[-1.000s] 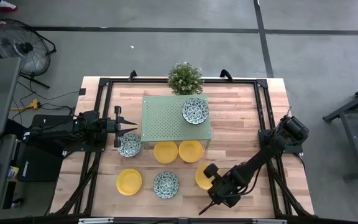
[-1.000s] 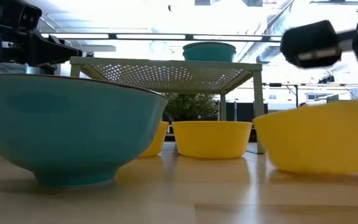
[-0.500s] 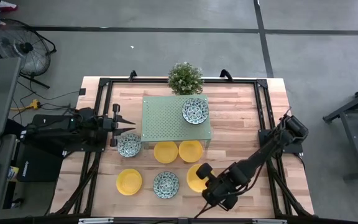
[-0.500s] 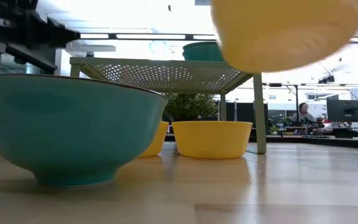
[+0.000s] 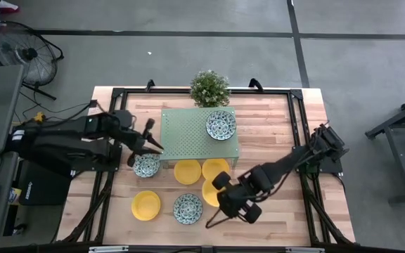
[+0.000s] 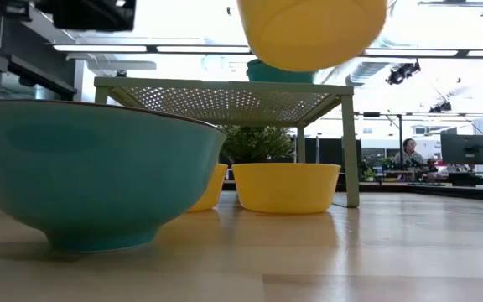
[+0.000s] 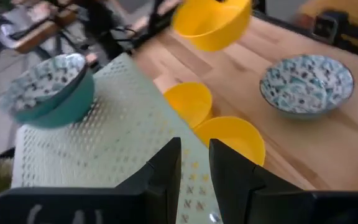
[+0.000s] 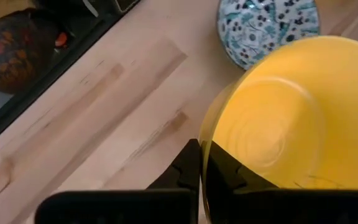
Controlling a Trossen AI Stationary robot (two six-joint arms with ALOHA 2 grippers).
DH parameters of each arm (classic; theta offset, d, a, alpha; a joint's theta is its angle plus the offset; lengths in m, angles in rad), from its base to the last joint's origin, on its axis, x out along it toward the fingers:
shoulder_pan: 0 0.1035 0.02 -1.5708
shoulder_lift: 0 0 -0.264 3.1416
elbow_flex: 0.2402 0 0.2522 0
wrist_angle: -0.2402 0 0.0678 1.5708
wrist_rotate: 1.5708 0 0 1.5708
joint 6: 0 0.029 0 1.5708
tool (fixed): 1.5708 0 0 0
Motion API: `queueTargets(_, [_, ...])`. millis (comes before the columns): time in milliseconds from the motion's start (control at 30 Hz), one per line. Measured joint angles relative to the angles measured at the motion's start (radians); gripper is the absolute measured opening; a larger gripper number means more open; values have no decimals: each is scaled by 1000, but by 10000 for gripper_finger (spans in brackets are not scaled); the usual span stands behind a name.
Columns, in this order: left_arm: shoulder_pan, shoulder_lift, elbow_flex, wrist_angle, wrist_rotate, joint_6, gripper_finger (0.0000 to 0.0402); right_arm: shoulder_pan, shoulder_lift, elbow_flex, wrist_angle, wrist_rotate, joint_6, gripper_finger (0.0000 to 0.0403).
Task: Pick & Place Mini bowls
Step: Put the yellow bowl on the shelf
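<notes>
My right gripper [image 5: 221, 197] is shut on a plain yellow mini bowl [image 5: 211, 190] and carries it above the table near the green shelf's near right corner. The low view shows this bowl [image 6: 310, 32] high above the wood. My left gripper [image 5: 158, 146] hovers narrowly open by the shelf's left edge, above a patterned bowl [image 5: 146, 165] that stands on the table. A second patterned bowl [image 5: 221, 125] stands on the shelf [image 5: 188, 133]. Two yellow bowls [image 5: 187, 171] [image 5: 216, 167] stand at the shelf's near edge. Another yellow bowl [image 5: 145, 204] and a patterned one [image 5: 188, 208] stand nearer. My right gripper pinches the yellow bowl by its rim [image 8: 202, 132], with one finger [image 8: 224, 167] inside the bowl and the other [image 8: 186, 163] outside its wall. The bowl is lifted clear of the table and sits mouth up, slightly tilted.
A small potted plant [image 5: 209, 87] stands behind the shelf at the table's far edge. A black frame [image 5: 118, 95] runs around the table. Bare wood [image 5: 273, 140] lies right of the shelf. A fan [image 5: 21, 49] and equipment stand off the table's left side.
My right gripper has lifted the yellow bowl off the table and carried it up and toward the left and far, toward the shelf. My left arm has risen and swung toward the shelf's left edge.
</notes>
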State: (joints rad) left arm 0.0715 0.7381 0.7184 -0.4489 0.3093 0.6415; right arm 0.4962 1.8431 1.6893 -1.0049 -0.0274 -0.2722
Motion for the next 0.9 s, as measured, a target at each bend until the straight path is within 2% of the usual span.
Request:
queueTargets(200, [-126,224,220,-114,-69,186,78,-50,-1,41,-11,-52,-62,0])
queueTargets(500, [-330,473,485,-210,-306,355,78,-78,-1,89,-34,-62,-121,0])
queueTargets(700, [-415,602,578,-210,-453,392,78,-77,-1,91,-31,-58,-132,0])
queueTargets(900, [-447,702,607,-200,-485,409,78,-76,-1,91,-29,-57,-128,0])
